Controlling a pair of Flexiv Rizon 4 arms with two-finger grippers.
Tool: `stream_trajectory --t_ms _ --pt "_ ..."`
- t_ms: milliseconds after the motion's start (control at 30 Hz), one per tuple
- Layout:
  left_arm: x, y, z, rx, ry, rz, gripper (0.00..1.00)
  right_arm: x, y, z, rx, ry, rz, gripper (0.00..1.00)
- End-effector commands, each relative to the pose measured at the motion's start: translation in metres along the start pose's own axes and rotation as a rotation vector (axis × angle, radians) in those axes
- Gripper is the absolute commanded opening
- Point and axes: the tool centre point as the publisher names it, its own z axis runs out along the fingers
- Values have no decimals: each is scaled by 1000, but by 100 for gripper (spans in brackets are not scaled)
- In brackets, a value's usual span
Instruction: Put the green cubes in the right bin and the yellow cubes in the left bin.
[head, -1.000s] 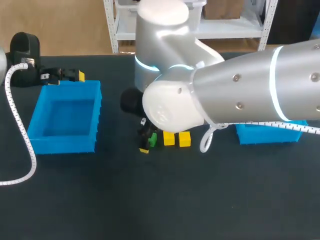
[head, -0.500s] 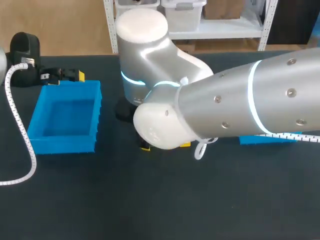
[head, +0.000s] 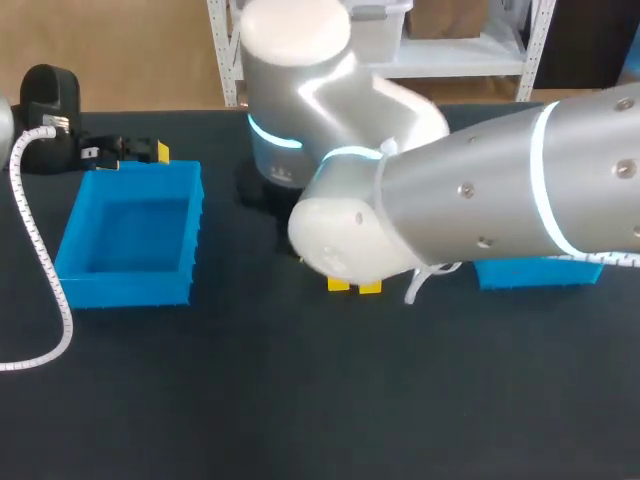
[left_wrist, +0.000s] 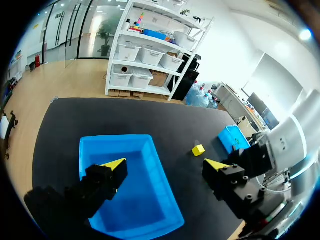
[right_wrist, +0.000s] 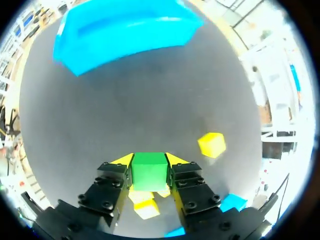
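In the right wrist view my right gripper is shut on a green cube, both yellow-tipped fingers pressing its sides. Two yellow cubes lie on the table just under it, and a third yellow cube sits apart beside it. In the head view my right arm hides that gripper; only the edges of two yellow cubes show. The left bin is empty. My left gripper stands open behind it, hanging over the bin with nothing between its fingers.
The right bin shows partly under my right arm at the table's right. A white coiled cable trails over the table left of the left bin. The bulky right arm spans the table's middle.
My right gripper has closed on the green cube that lay beside the two yellow cubes. The right arm has shifted over them and now hides that spot. The left arm has not moved.
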Motion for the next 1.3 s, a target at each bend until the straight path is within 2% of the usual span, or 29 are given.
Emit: stream_trajectory --t_ms 33,233,500,800,1000,1133,1300 --pt "0 0 0 0 0 0 100 17 -19 -29 32 -66 57 0" --pt "0 0 0 0 0 0 100 37 -66 -64 77 -141 212 0" --pt "0 0 0 0 0 0 100 94 -123 -91 131 -192 436 0" --pt "0 0 0 0 0 0 100 174 -160 -76 100 -195 713 0" --pt "0 0 0 0 0 0 100 218 -174 -63 77 -202 860 0" --pt "0 0 0 0 0 0 100 237 -181 -58 82 -202 910 0" --pt "0 0 0 0 0 0 100 247 -187 -60 94 -204 930 0"
